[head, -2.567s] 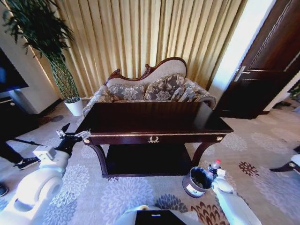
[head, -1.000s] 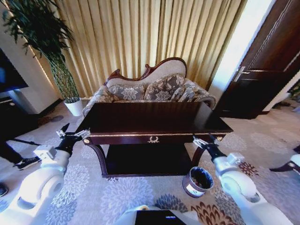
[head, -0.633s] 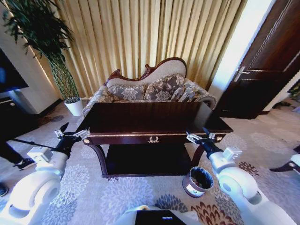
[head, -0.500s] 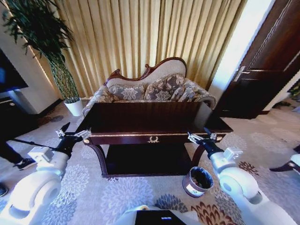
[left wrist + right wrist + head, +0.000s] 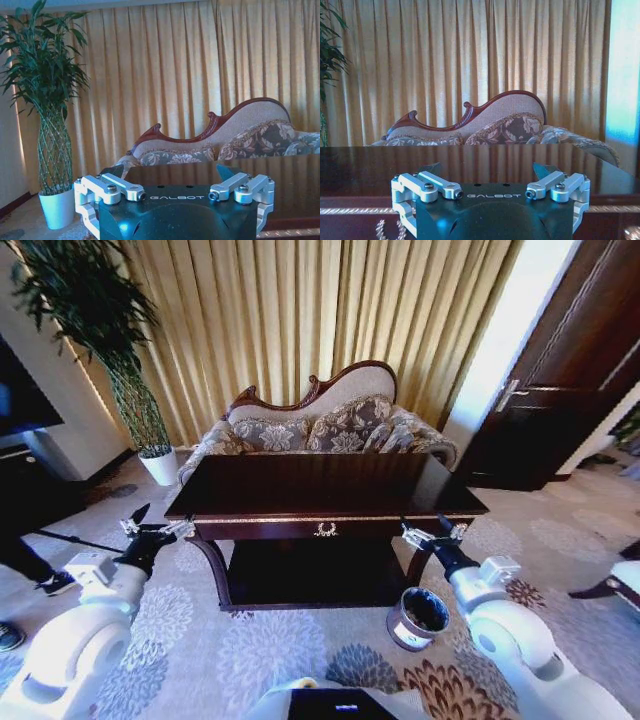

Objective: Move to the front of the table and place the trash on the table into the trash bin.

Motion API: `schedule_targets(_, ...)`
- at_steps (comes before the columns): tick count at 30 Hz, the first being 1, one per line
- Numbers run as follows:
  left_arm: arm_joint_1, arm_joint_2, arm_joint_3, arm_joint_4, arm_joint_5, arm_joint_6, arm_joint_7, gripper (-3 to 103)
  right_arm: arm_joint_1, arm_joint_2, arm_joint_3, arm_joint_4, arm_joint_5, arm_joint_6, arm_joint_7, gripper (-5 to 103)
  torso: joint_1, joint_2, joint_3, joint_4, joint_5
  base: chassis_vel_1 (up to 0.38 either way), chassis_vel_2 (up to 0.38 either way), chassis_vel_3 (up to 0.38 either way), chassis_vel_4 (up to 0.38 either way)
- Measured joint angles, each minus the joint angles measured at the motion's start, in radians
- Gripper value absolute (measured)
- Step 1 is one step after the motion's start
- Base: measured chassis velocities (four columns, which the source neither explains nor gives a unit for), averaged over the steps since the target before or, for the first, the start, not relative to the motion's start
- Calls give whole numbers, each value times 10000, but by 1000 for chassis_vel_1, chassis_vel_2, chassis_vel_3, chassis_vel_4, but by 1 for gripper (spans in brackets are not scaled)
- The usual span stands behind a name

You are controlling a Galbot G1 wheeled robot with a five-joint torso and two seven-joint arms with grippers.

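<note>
Both the left gripper (image 5: 150, 530) and right gripper (image 5: 432, 534) hover wide open and empty at the table (image 5: 320, 502) front corners, the trash bin (image 5: 418, 618) standing below the right one.

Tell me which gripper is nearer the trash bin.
Right. The right gripper hangs open just above the trash bin, by the table's right front corner; the left gripper is open off the front left corner.
</note>
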Motion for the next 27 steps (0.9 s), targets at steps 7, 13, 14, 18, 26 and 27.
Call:
schedule_targets(7,-18,10,91,-3,80,-42,-13,100,-37,80,1,11,-115,3,23,100,-1,0,0,0,0,193,-176,-174,189)
schedule_targets(13,3,-4,108,-46,107,-55,-20,100,-53,93,29,-4,-169,11,23,100,0,0,1,3,-1,204,-204,-200,214)
schedule_targets(14,-1,8,107,-65,107,-56,-23,100,-63,93,45,-4,-186,18,23,100,0,0,0,2,-1,199,-194,-208,207)
schedule_targets(18,3,18,107,-99,107,-56,-25,100,-97,94,67,1,-196,26,24,100,0,-1,0,-1,0,234,-240,-240,211)
schedule_targets(26,124,-38,87,-202,115,-59,-33,100,-209,107,139,64,-198,45,26,100,-3,1,0,0,5,236,-238,-232,253)
schedule_targets(27,130,-43,85,-217,116,-60,-33,100,-225,107,150,68,-198,46,26,100,-3,1,0,-2,7,239,-214,-274,207)
